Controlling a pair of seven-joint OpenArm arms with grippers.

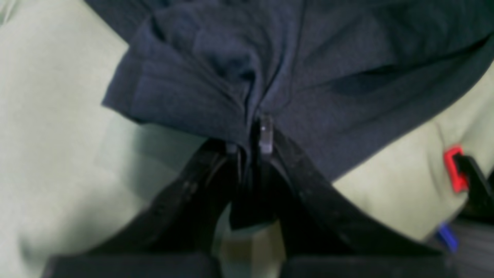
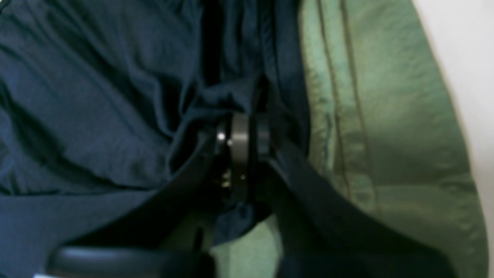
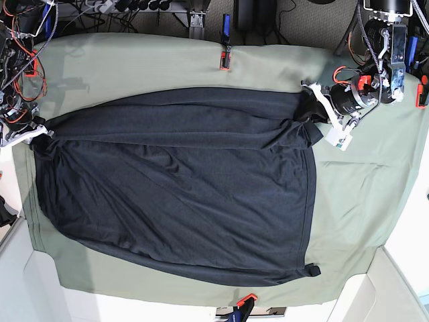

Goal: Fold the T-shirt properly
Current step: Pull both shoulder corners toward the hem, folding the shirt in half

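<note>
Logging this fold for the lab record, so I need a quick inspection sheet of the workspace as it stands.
Surface: sage-green cloth covers the table, held by red clamps at its edges.
Job's things: T-shirt spread out, wrinkled, upper edge folded over.
Clutter: nothing seen.
Grippers: left gripper shut on the T-shirt's edge; right gripper shut on bunched T-shirt fabric.
Cables: red and black wires beside both arms, off the shirt.
Surroundings: grey floor beyond the table.
</note>
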